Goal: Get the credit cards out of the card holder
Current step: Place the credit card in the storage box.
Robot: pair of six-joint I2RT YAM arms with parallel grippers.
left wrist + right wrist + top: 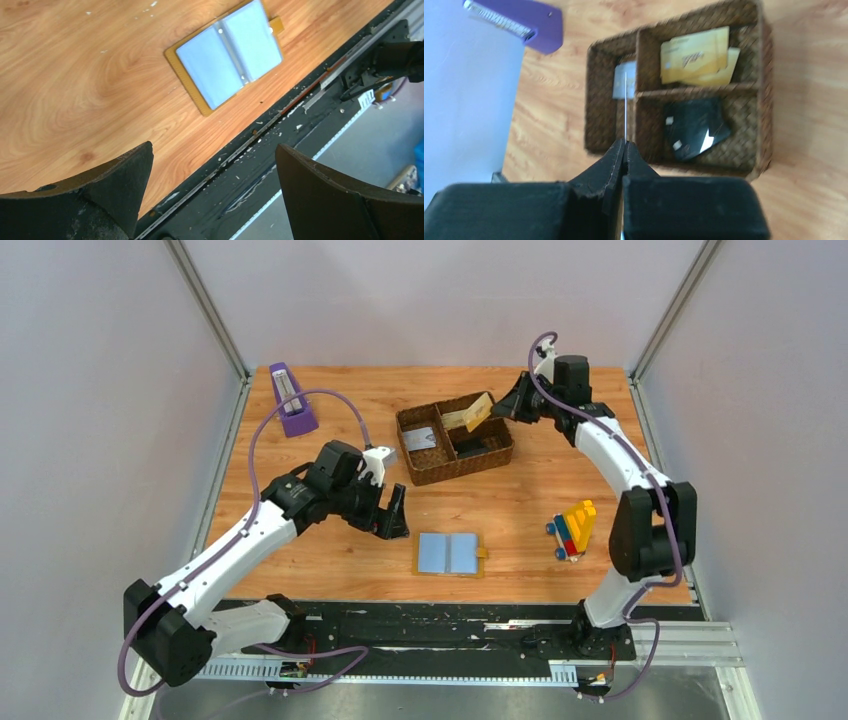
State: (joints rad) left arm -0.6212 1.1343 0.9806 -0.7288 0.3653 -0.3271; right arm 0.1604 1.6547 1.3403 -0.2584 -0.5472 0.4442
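Overhead, the mustard-yellow folding card holder (pixel 448 553) is lying open, well apart from the brown woven compartment tray (pixel 455 440), on its near side. The left gripper (pixel 391 517) is hovering off the tray's near-left corner; the right gripper (pixel 497 408) is holding a tan card (pixel 468 417) over the tray. From the left wrist, the jaws are gaping empty, and the holder's blue-grey pockets are looking bare, though glare may be hiding a card. From the right wrist, fingers (pixel 609 165) are pinching that card edge-on above the tray. The robot is seemingly doing the drop-off; next, the right jaws need parting over a compartment.
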